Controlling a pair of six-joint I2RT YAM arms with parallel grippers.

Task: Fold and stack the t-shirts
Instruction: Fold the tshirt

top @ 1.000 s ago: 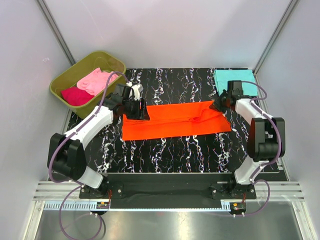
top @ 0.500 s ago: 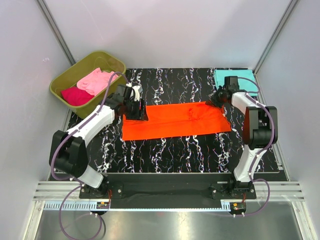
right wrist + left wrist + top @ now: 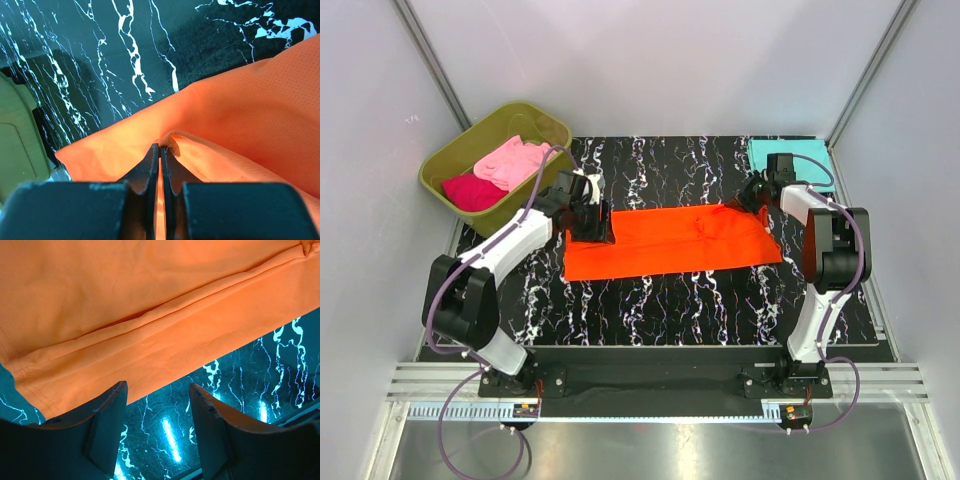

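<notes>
Left claw (image 3: 156, 389) hangs about half open; right claw (image 3: 160, 150) looks pinched almost fully shut.

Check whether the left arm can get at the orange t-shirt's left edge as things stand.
Probably yes: the left pincer hangs open just over the orange t-shirt, at its left edge, and nothing lies between them.

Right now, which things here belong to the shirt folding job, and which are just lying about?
Job: orange shirt, teal shirt, pink shirt, magenta shirt, green tub.
Lying about: nothing.
</notes>
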